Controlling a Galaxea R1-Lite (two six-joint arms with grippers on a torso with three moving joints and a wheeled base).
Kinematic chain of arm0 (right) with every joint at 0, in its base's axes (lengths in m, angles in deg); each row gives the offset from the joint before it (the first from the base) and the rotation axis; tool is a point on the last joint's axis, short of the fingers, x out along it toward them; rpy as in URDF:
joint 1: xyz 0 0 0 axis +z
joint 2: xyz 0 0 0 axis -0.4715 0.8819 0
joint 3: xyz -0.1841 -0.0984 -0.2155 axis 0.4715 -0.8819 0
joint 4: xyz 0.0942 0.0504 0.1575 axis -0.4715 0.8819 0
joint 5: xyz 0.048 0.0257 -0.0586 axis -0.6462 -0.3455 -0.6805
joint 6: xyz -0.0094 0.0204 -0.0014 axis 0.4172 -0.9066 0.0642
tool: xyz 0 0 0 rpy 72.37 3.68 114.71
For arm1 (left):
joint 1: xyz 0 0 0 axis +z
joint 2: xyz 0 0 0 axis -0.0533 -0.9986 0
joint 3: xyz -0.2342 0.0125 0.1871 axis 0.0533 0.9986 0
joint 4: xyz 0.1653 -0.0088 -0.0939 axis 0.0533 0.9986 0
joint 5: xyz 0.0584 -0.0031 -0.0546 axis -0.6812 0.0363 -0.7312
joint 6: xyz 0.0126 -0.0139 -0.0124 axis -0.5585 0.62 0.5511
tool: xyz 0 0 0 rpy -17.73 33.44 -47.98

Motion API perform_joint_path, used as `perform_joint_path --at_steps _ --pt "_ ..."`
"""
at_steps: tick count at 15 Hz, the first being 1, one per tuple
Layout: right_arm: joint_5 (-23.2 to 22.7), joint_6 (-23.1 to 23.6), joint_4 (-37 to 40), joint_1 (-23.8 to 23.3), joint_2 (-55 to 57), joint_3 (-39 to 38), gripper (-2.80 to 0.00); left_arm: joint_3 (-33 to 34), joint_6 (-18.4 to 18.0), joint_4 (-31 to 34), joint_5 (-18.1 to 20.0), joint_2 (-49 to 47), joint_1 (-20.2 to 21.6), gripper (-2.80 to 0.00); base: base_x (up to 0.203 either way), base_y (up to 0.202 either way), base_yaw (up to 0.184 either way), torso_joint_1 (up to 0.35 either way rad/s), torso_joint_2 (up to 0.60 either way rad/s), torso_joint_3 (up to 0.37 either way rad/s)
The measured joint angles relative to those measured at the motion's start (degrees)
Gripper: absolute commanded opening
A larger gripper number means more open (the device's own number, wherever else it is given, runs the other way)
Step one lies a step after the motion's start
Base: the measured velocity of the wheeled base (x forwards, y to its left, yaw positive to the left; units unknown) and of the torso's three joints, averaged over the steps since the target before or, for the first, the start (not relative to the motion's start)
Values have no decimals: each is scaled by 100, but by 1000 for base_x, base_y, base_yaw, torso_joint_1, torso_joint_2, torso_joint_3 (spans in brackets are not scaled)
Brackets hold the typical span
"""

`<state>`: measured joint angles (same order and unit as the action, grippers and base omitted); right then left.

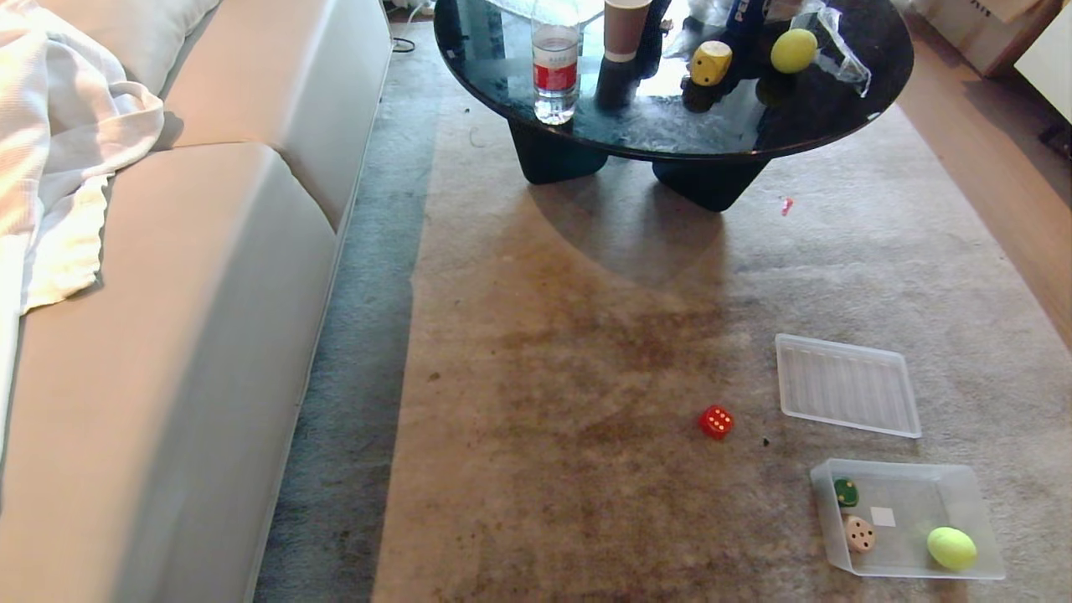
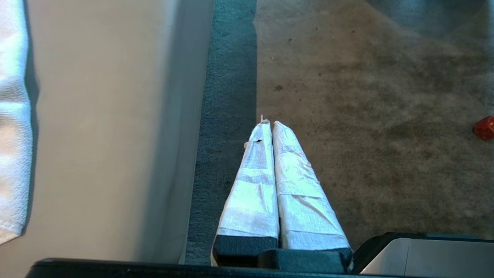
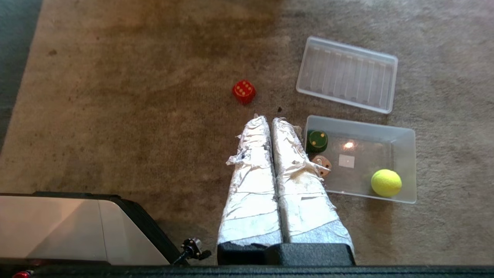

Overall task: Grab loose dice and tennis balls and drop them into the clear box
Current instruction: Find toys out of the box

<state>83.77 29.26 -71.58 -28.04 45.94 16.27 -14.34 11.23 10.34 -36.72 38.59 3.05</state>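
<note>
**Inspector:** Right wrist view first, operator. Your right gripper [image 3: 269, 117] is hanging over the rug [image 3: 115, 116] with its two tape-wrapped fingers [image 3: 252, 170] pressed together, gripping nothing. Just beyond the tips, the red die [image 3: 244, 91] is lying loose on the rug, well clear of them.

**Operator:** And the clear box?

**Inspector:** Your clear box [image 3: 405, 135] is sitting on the rug just beside that gripper. It is holding the green die [image 3: 317, 140] and the beige die [image 3: 322, 165] against one wall, with a tennis ball [image 3: 386, 182] at the opposite corner. The ribbed lid [image 3: 347, 74] is lying flat on the rug just past the box, apart from it.

**Operator:** The left side?

**Inspector:** Your left gripper [image 2: 268, 122] is pointing down over the rug's edge beside the sofa [image 2: 104, 116], fingers likewise closed flush and empty. The red die is only showing at the margin there, well apart.

**Operator:** Anything further out?

**Inspector:** From the head camera, neither of your arms is showing. The dark round table [image 1: 837, 126] is standing at the far end of the rug, carrying the yellow die [image 1: 711, 63] and a second tennis ball [image 1: 793, 50], close together, alongside a water bottle [image 1: 555, 67] and a brown cup [image 1: 625, 29]. A white blanket [image 1: 59, 126] is draping over the sofa.
</note>
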Motion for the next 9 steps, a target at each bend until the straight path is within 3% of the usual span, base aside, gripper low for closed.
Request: perform_joint_path --at_steps 9 --pt "1 -7 0 -2 0 5 -280 0 0 -1 1 0 0 -280 0 0 0 1 1 -200"
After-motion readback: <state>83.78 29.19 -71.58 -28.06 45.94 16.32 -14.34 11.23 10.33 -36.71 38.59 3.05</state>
